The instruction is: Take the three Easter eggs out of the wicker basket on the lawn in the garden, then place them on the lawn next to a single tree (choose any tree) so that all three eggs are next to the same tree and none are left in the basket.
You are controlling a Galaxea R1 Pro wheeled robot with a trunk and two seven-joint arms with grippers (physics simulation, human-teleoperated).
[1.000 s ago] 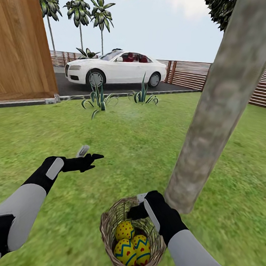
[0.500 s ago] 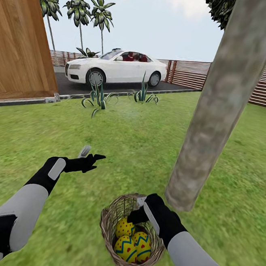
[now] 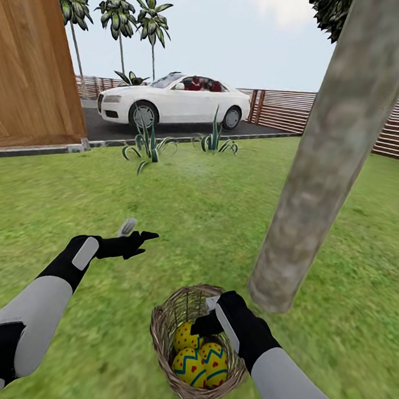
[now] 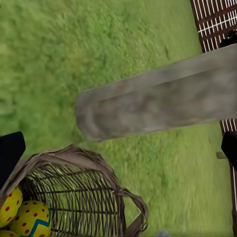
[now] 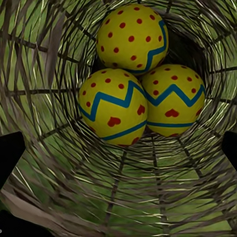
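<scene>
The three Easter eggs (image 5: 132, 79) lay huddled together at the bottom of the wicker basket (image 3: 169, 325), touching one another, yellow with blue zigzag bands and red dots. From my head I saw them (image 3: 199, 358) low in the weave, one behind and two in front. The basket stood on the lawn (image 3: 191, 223) just beside the foot of the tree (image 3: 325, 163), whose thick mottled trunk rose to dark foliage at the upper edge of my sight.

My right gripper (image 3: 207, 322) hung over the basket's mouth, just inside the rim, looking straight down on the eggs. Its fingers (image 5: 10, 153) stood spread at the edges of my wrist's sight, closed on nothing, with the eggs well below them.

My left gripper (image 3: 133, 237) was held out over the grass, well apart from the basket, its jaws parted and empty. Its wrist looked across at the basket (image 4: 74, 192), two of the eggs (image 4: 22, 217) and the base of the trunk (image 4: 148, 106).

Beyond the grass were spiky plants (image 3: 146, 148), a dark driveway (image 3: 169, 132) with a white car (image 3: 172, 102), a wooden wall (image 3: 36, 62), a slatted fence (image 3: 281, 110) and palms (image 3: 119, 15).
</scene>
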